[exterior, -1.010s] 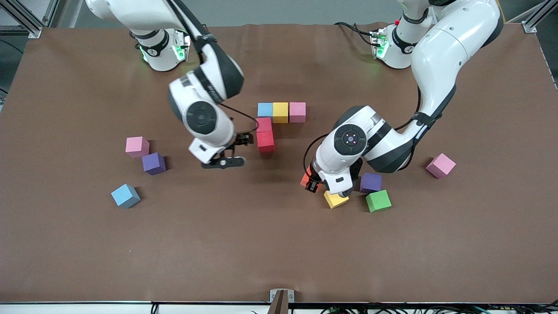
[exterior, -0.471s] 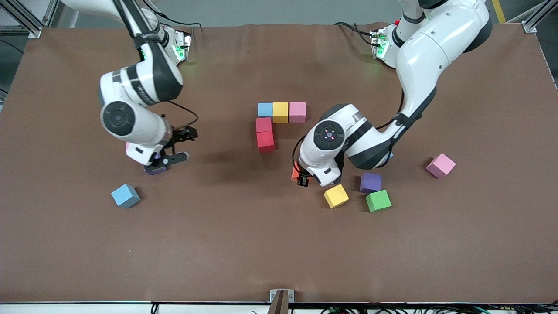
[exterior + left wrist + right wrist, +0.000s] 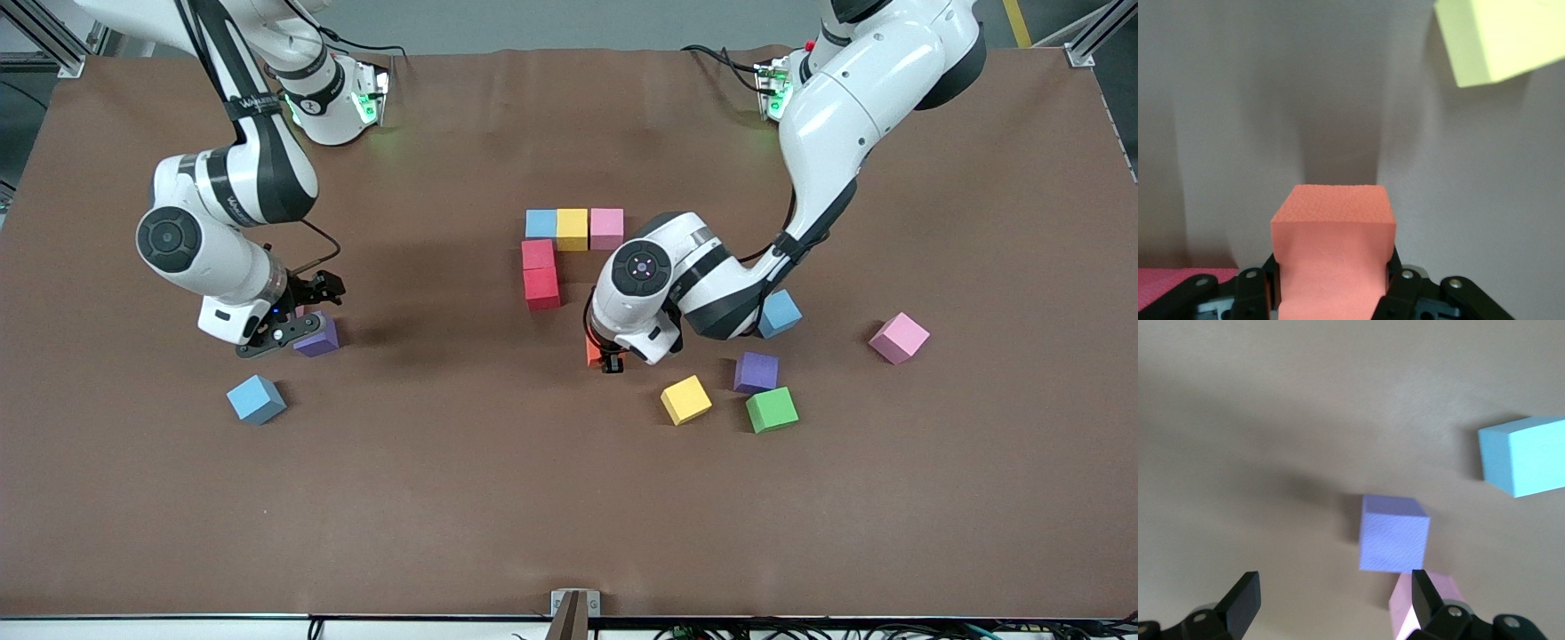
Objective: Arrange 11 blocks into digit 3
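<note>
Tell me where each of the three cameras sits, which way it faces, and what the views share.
Front view: high across the table, facing both arms and the begun digit 3.
Left wrist view: on the left arm, looking down past the left tool, shut on the orange block.
Right wrist view: on the right arm, looking down between the open right tool fingers at the purple block.
Shared: that purple block and the orange block appear in front too.

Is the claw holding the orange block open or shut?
Shut on it. In the left wrist view the left gripper has its fingers pressed against both sides of the orange block, held above the table.
</note>
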Available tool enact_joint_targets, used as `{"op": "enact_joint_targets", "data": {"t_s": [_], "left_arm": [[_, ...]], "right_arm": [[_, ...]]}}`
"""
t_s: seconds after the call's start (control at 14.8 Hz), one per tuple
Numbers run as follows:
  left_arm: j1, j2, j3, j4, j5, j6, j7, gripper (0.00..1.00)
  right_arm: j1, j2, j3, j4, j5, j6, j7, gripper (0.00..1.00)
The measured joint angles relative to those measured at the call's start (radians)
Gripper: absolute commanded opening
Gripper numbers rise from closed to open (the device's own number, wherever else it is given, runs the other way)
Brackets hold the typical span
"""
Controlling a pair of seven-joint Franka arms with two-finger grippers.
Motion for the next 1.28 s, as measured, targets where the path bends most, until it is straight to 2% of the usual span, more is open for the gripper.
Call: {"op": "enact_joint_targets", "data": {"t_s": [0.2, 0.4, 0.67, 0.94, 1.01, 1.08, 1.14, 1.21, 1.28], "left_arm": [[-0.033, 0.0, 0.0, -0.038, 0.106, 0.006, -0.132, 0.01], [-0.053, 0.0, 0.001, -0.056, 0.111, 0.006, -0.143, 0.01], [-0.057, -0.006, -0.013, -0.085, 0.112, 0.017, -0.158, 0.01], [-0.057, -0.02, -0.044, -0.11, 0.112, 0.029, -0.169, 0.01], [-0.057, -0.024, -0.051, -0.116, 0.112, 0.03, -0.169, 0.01], [-0.057, -0.028, -0.057, -0.123, 0.112, 0.03, -0.169, 0.01], [-0.056, -0.032, -0.066, -0.133, 0.112, 0.03, -0.169, 0.01], [-0.054, -0.036, -0.075, -0.144, 0.112, 0.03, -0.169, 0.01], [-0.053, -0.038, -0.082, -0.155, 0.112, 0.03, -0.169, 0.01]], "right_arm": [[-0.017, 0.019, 0.0, -0.029, -0.037, 0.075, -0.003, 1.0], [-0.043, 0.068, 0.0, -0.046, -0.085, 0.144, -0.004, 1.0], [-0.078, 0.124, 0.0, -0.104, -0.088, 0.259, -0.01, 1.0], [-0.079, 0.164, 0.003, -0.117, -0.089, 0.295, -0.01, 1.0], [-0.079, 0.172, 0.004, -0.117, -0.089, 0.298, -0.01, 0.93], [-0.079, 0.179, 0.004, -0.118, -0.089, 0.305, -0.01, 0.66], [-0.079, 0.186, 0.004, -0.118, -0.089, 0.311, -0.01, 0.43], [-0.079, 0.189, 0.004, -0.118, -0.089, 0.314, -0.01, 0.36], [-0.079, 0.189, 0.005, -0.117, -0.089, 0.315, -0.012, 0.32]]}}
